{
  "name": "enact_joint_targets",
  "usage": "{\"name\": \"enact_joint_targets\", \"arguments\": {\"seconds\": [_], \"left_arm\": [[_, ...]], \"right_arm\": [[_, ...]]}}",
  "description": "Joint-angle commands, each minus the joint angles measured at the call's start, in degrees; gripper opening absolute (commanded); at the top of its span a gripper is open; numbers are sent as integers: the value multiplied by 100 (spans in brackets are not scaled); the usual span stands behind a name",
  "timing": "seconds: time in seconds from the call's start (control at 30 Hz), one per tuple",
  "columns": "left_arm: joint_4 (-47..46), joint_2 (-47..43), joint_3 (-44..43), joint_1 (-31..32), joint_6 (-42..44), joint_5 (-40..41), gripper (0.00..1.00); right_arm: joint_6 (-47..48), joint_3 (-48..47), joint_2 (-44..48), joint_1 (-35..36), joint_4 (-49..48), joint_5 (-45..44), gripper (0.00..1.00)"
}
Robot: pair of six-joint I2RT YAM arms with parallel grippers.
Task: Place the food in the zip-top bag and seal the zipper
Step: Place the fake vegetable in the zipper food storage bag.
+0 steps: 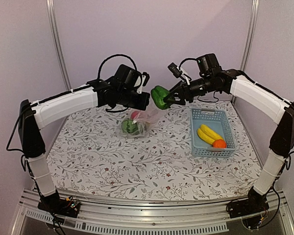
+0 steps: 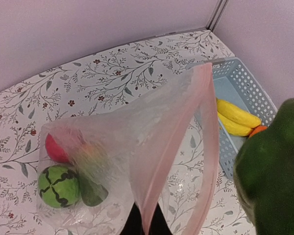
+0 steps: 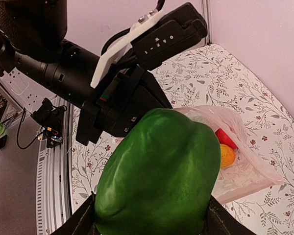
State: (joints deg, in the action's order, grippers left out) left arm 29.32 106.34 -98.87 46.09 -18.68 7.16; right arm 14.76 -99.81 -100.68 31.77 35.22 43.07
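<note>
Zip-top bag [image 1: 141, 119] hangs pinched in left hand [image 1: 146, 102], right hand [image 1: 170, 100] gripping green pepper [image 1: 159, 97].

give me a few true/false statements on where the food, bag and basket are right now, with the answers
1. The right end effector holds a green pepper. True.
2. The bananas are inside the zip-top bag. False: they lie in the blue basket.
3. The left end effector is shut on an edge of the zip-top bag. True.
4. The blue basket stands on the left arm's side of the table. False: it stands on the right arm's side.
5. A striped green ball is in the zip-top bag. True.
</note>
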Motion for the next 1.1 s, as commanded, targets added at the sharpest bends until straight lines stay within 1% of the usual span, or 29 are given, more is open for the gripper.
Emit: {"name": "enact_joint_targets", "arguments": {"seconds": [0.0, 0.47, 0.57, 0.67, 0.77, 0.83, 0.97, 1.0, 1.07], "left_arm": [[-111, -321, 85, 50, -11, -27, 0], [-250, -466, 272, 67, -78, -27, 0], [-277, -457, 296, 72, -90, -44, 0], [-319, -431, 315, 81, -108, -88, 0], [-337, -398, 300, 90, -121, -118, 0], [-339, -387, 290, 100, -116, -124, 0], [-339, -362, 281, 114, -119, -120, 0], [-339, -360, 285, 120, -119, -118, 0], [-339, -352, 297, 120, -142, -110, 0]], "right_arm": [[-172, -252, -250, 40, -200, -14, 33], [-444, -456, -845, 59, -103, -289, 34], [-515, -549, -929, 110, -13, -437, 36], [-631, -582, -977, 222, 24, -846, 40], [-804, -658, -1034, 346, 116, -1556, 43], [-944, -759, -1094, 378, 213, -1936, 44], [-1151, -844, -1219, 390, 266, -2265, 45], [-1171, -865, -1228, 391, 278, -2263, 46], [-1186, -933, -1249, 400, 319, -2149, 56]]}}
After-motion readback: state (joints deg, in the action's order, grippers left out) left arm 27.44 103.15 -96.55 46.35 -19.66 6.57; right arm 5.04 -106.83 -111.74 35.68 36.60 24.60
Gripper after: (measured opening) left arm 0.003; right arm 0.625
